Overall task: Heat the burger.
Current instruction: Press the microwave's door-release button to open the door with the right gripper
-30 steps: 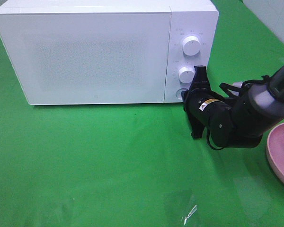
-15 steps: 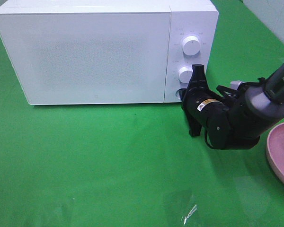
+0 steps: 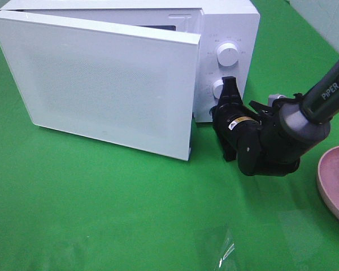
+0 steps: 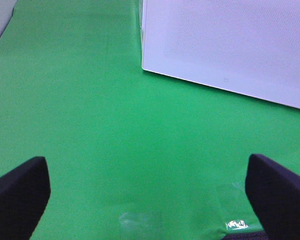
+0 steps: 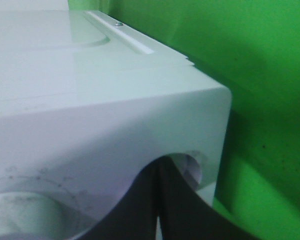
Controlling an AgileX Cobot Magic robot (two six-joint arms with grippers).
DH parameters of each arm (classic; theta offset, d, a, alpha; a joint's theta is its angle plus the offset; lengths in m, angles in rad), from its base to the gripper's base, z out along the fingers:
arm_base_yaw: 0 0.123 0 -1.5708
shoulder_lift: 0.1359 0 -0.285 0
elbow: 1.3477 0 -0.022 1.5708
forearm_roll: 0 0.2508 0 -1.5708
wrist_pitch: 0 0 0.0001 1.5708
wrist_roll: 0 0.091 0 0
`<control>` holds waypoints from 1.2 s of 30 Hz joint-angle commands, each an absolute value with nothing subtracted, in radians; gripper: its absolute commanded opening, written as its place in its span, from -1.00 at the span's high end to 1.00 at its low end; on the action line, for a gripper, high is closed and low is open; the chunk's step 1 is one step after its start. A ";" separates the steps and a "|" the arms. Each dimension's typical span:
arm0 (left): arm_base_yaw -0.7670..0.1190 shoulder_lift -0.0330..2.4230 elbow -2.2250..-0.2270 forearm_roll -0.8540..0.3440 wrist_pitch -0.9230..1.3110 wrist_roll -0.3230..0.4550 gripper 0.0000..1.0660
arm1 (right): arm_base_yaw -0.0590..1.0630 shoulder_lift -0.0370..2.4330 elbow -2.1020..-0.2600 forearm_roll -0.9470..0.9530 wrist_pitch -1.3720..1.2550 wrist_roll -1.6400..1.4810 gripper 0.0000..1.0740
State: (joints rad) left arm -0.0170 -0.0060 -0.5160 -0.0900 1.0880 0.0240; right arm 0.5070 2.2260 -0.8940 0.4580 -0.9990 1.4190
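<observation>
The burger is out of view in all three views. The white microwave [image 3: 229,22] stands at the back, and its door [image 3: 101,84] hangs partly open, swung out on its left hinge. My right gripper [image 3: 217,110] is shut, its tips against the bottom of the control panel below the two knobs [image 3: 228,55]. In the right wrist view the shut fingers [image 5: 160,172] touch the panel by a round button [image 5: 192,167]. My left gripper [image 4: 150,200] is open and empty over the green cloth, facing the door [image 4: 230,45].
A pink round plate [image 3: 334,180] lies at the right edge of the green cloth [image 3: 101,214]. A patch of clear tape [image 3: 226,251] glints on the cloth near the front. The open door juts forward over the cloth in front of the microwave.
The microwave door was shut and has now sprung partly open. My right gripper has pushed slightly closer to the bottom of the control panel.
</observation>
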 commanded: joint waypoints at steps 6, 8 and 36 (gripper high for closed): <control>-0.026 -0.021 -0.516 -0.089 1.071 0.023 -0.84 | 0.466 2.246 -1.000 0.451 -1.322 1.415 1.00; -0.026 -0.021 -0.516 -0.089 1.071 0.023 -0.84 | 0.466 2.245 -1.000 0.452 -1.307 1.415 1.00; -0.026 -0.021 -0.516 -0.089 1.071 0.023 -0.84 | 0.507 2.053 -0.772 0.373 -0.806 1.422 1.00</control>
State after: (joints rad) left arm -0.0170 -0.0060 -0.5160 -0.0870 1.0880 0.0240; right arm 0.5090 2.0900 -0.7910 0.3860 -0.8710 1.4450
